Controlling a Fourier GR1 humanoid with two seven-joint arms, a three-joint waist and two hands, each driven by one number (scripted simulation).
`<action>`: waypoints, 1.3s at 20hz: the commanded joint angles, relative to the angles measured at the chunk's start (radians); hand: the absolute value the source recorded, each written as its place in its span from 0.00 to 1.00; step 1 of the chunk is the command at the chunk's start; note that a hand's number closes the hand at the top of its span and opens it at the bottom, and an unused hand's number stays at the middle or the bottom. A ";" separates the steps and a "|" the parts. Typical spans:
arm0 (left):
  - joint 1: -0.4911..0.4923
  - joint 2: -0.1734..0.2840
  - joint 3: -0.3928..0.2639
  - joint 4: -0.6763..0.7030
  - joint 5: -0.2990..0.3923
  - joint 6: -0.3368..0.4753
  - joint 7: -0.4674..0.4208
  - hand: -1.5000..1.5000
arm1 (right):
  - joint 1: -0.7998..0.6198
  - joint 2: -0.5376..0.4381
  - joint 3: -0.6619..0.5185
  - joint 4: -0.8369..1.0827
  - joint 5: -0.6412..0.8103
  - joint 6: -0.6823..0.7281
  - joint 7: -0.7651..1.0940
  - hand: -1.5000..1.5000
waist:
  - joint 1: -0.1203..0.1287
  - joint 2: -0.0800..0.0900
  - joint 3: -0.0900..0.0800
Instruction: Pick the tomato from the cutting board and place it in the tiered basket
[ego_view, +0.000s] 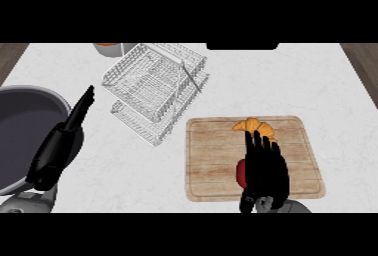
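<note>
One tomato (239, 172), orientation unclear, under R hand (263, 167)

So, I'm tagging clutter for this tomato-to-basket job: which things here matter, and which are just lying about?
Belongs to the job:
tomato, mostly hidden under the right hand
cutting board
tiered basket

Just lying about:
croissant on the board
dark pan at the left
orange item at the back edge

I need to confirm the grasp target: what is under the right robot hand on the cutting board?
A red edge of the tomato shows under the right robot hand, on the cutting board. The rest is covered, so contact cannot be seen. A croissant lies beyond the fingertips.
</note>
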 joint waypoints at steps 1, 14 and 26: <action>-0.056 -0.006 0.021 0.002 -0.013 -0.014 0.053 0.50 | 0.047 0.062 0.025 0.053 0.075 -0.018 0.110 0.00 | -0.002 0.000 0.000; -0.018 -0.077 0.055 0.045 -0.068 -0.063 -0.016 0.50 | 0.014 0.119 -0.035 0.133 0.197 -0.076 -0.167 1.00 | 0.000 0.001 0.000; -0.021 -0.091 0.087 0.014 -0.089 -0.059 0.004 0.50 | 0.286 -0.062 -0.225 -0.140 0.289 -0.195 -0.093 1.00 | -0.022 -0.002 0.000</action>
